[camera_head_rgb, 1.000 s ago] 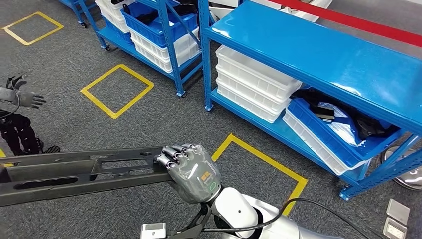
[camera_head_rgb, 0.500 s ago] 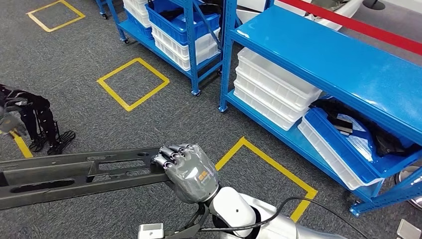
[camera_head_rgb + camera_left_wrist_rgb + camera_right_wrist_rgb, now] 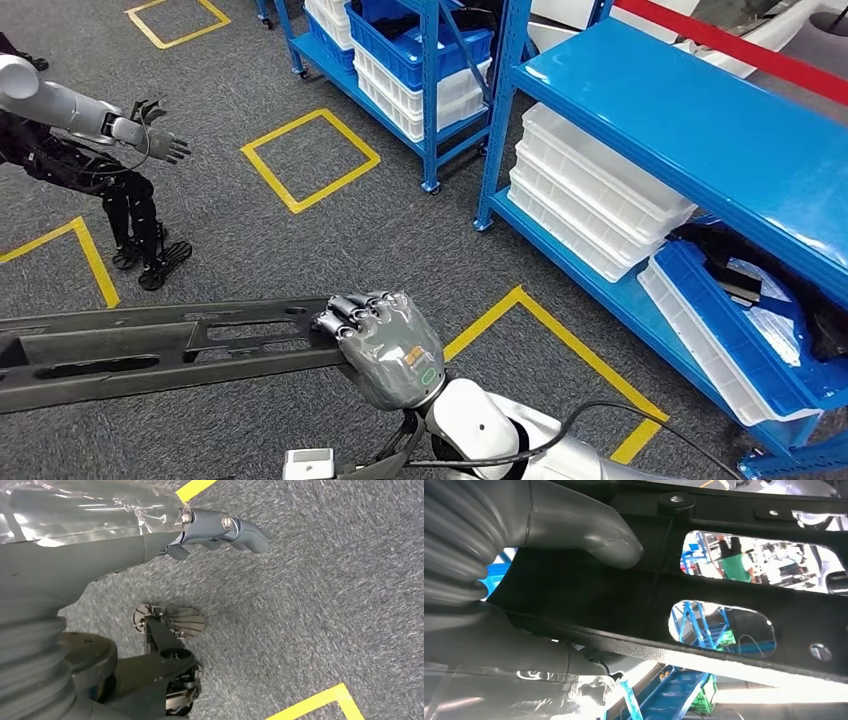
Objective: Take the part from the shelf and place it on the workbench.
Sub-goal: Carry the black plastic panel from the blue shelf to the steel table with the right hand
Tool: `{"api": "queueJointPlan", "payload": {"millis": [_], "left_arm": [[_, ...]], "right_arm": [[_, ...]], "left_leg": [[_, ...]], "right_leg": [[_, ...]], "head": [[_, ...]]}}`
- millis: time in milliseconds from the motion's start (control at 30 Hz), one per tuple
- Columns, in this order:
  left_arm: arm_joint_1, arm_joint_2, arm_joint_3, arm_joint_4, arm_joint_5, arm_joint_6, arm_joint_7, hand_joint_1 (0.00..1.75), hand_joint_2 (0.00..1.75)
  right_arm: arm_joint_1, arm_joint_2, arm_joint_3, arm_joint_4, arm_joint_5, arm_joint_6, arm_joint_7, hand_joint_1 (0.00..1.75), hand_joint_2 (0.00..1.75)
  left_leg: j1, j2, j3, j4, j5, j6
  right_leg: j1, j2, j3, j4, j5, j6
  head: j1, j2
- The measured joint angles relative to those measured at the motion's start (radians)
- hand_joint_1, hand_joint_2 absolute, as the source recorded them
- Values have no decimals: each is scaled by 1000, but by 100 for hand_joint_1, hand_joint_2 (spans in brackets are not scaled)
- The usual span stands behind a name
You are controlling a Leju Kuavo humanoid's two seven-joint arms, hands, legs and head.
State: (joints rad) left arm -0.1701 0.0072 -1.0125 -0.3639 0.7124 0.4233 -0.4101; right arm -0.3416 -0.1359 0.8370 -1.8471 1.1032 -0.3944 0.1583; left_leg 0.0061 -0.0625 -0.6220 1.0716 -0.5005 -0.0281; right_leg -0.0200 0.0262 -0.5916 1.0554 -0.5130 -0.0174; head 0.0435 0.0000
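Note:
The part (image 3: 150,350) is a long dark metal beam with slotted cut-outs. It lies level across the lower left of the head view and runs off the left edge. My right hand (image 3: 385,345) grips its right end, fingers curled over the top edge. In the right wrist view the thumb (image 3: 589,530) presses on the dark part (image 3: 724,587), and shelves show through its slots. My left hand (image 3: 220,525) hangs over the grey carpet with a finger stretched out and nothing in it.
A blue shelf (image 3: 700,110) stands at the right, with stacked white bins (image 3: 590,205) and a blue bin (image 3: 740,330) of dark parts below. A second blue rack (image 3: 420,60) is behind it. Another robot (image 3: 70,110) stands at the far left, arm out. Yellow squares (image 3: 310,160) mark the carpet.
The whole picture has shifted: the shelves slid right and another robot came into view at the left, so the camera has turned left. My right hand keeps its grip on the part.

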Motion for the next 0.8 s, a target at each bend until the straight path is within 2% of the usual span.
{"api": "queueJointPlan", "payload": {"millis": [33,100,133,167,200,267,300,333,367,433,500,533,600,633,667,700,733,767,800], "left_arm": [[-1,0,0,0,0,0,0,0,175],[-3,0,0,0,0,0,0,0,175],[-2,0,0,0,0,0,0,0,175],[0,0,0,0,0,0,0,0,175],[0,0,0,0,0,0,0,0,175],[0,0,0,0,1,0,0,0,175],[-1,0,0,0,1,0,0,0,175],[-2,0,0,0,1,0,0,0,175],[-2,0,0,0,1,0,0,0,175],[-1,0,0,0,1,0,0,0,175],[0,0,0,0,2,1,-1,0,175],[-1,1,0,0,2,1,-1,0,175],[-2,0,0,0,3,1,-1,0,175],[-2,0,0,0,3,1,-2,0,175],[-1,0,0,0,3,1,-2,0,175],[-1,0,0,0,3,1,-2,0,175],[-1,0,0,0,3,1,-2,0,175],[-1,0,0,0,3,1,-2,0,175],[-1,0,0,0,3,1,-2,0,175]], "right_arm": [[0,0,0,0,0,0,0,175,175],[0,0,0,0,0,0,0,175,175],[1,0,0,0,0,0,0,175,175],[2,0,0,0,0,0,0,175,175],[2,0,0,0,0,0,0,175,175],[2,0,0,0,0,0,0,175,175],[1,0,0,0,0,0,0,175,175],[1,0,0,0,0,-1,0,175,175],[0,0,0,0,0,-1,0,175,175],[0,0,0,0,-1,-1,0,175,175],[0,0,0,0,-1,-2,-1,175,175],[-1,0,0,0,-1,-2,-1,175,175],[1,0,0,0,-1,-3,-2,175,175],[3,-1,0,0,-2,-3,-2,175,175],[5,-1,0,0,-2,-3,-1,175,175],[6,-1,0,0,-2,-3,-1,175,175],[6,-1,0,0,-2,-3,-1,175,175],[6,-1,0,0,-2,-3,-1,175,175],[6,-1,0,0,-2,-3,-1,175,175]], "left_leg": [[0,17,-18,43,-23,-6],[3,44,-79,170,-79,-16],[5,49,-107,222,-94,-18],[7,52,-120,243,-92,-19],[8,54,-112,224,-70,-19],[8,69,-49,92,-3,-14],[4,80,-18,27,21,-10],[0,88,2,-17,33,-4],[-5,92,8,-35,34,0],[-8,81,9,-41,34,11],[-5,72,18,-57,40,24],[-2,67,23,-65,43,31],[-3,57,26,-68,43,40],[-4,50,25,-66,42,42],[-5,42,26,-64,40,43],[-5,33,26,-61,38,43],[-5,23,27,-57,35,42],[-4,14,27,-52,31,39],[-5,6,25,-44,27,34]], "right_leg": [[-2,-10,5,-3,0,-4],[0,-29,10,-4,-4,-9],[1,-38,12,-3,-6,-10],[1,-46,14,-3,-8,-11],[1,-53,16,-3,-10,-10],[0,-67,25,-4,-17,-5],[1,-72,29,-4,-20,-2],[3,-77,32,-5,-22,2],[4,-81,33,-7,-24,7],[5,-88,38,-14,-25,18],[4,-75,36,3,-43,25],[4,-61,22,38,-66,26],[4,-35,-38,160,-126,24],[4,-30,-71,221,-146,24],[5,-28,-92,254,-148,25],[4,-27,-95,250,-128,24],[3,-25,-79,206,-91,24],[2,-18,-52,137,-51,22],[0,-5,-26,75,-24,22]], "head": [[-4,0],[-10,0],[-10,0],[-11,0],[-11,0],[-11,0],[-11,0],[-12,0],[-12,0],[-12,0],[-10,0],[-8,0],[-4,0],[-3,0],[-2,0],[-2,0],[-1,0],[0,0],[0,0]]}}
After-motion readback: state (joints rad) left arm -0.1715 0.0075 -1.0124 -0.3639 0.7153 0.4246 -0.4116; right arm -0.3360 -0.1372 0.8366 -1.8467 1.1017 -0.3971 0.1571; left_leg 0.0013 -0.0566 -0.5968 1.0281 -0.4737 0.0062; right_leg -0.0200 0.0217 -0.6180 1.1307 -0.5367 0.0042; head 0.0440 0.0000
